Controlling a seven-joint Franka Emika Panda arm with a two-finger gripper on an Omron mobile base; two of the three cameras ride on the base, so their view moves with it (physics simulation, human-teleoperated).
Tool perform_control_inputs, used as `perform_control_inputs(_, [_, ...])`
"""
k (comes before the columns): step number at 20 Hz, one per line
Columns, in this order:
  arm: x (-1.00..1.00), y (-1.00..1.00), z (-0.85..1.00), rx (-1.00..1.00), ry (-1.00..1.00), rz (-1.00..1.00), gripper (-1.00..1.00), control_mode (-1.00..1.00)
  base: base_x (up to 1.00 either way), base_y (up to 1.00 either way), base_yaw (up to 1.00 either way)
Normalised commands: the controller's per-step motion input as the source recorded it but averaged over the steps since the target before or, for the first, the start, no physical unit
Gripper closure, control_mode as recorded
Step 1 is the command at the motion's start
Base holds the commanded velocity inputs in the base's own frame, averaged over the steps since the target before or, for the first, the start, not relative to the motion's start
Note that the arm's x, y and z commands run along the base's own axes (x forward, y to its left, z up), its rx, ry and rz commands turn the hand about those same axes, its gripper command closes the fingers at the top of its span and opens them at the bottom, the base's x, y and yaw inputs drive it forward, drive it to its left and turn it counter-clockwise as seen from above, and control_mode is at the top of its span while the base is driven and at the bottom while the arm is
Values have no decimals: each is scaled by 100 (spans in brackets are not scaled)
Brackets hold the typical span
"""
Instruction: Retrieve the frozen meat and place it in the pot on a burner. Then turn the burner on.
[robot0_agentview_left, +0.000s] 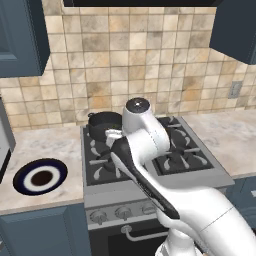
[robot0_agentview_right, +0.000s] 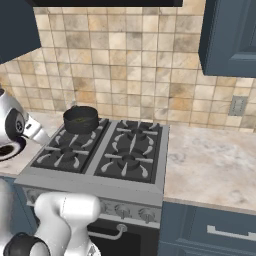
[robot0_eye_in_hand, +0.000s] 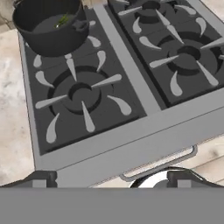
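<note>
The dark pot (robot0_eye_in_hand: 50, 26) stands on the back left burner of the stove (robot0_eye_in_hand: 127, 65). Inside it lies the frozen meat (robot0_eye_in_hand: 64, 19), a slender pale piece with green along it. The pot (robot0_agentview_right: 81, 119) also shows from the right, with the meat (robot0_agentview_right: 80, 120) as a green streak inside, and from the left as the pot (robot0_agentview_left: 104, 123) behind the arm. My gripper (robot0_eye_in_hand: 112, 180) is open and empty. It hangs over the stove's front edge, nearer than the front left burner (robot0_eye_in_hand: 83, 94) and well short of the pot.
A dark-blue-rimmed plate (robot0_agentview_left: 40, 177) lies on the counter left of the stove. A row of knobs (robot0_agentview_right: 122, 211) runs along the stove front above the oven handle (robot0_eye_in_hand: 159, 164). Counter (robot0_agentview_right: 215, 165) stretches to the right, and upper cabinets (robot0_agentview_right: 232, 35) hang above it.
</note>
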Motion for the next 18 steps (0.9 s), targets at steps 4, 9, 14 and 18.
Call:
perform_control_inputs(4, [-100, 0, -7, 0, -41, 0, -100, -100, 0, 0, 0])
perform_control_inputs(9, [-100, 0, 0, -7, -49, 2, -100, -100, 0, 0, 0])
perform_control_inputs(14, [-100, 4, 11, -6, -44, 1, -100, -100, 0, 0, 0])
perform_control_inputs(18, [-100, 0, -1, 0, -35, 0, -100, -100, 0, 0, 0])
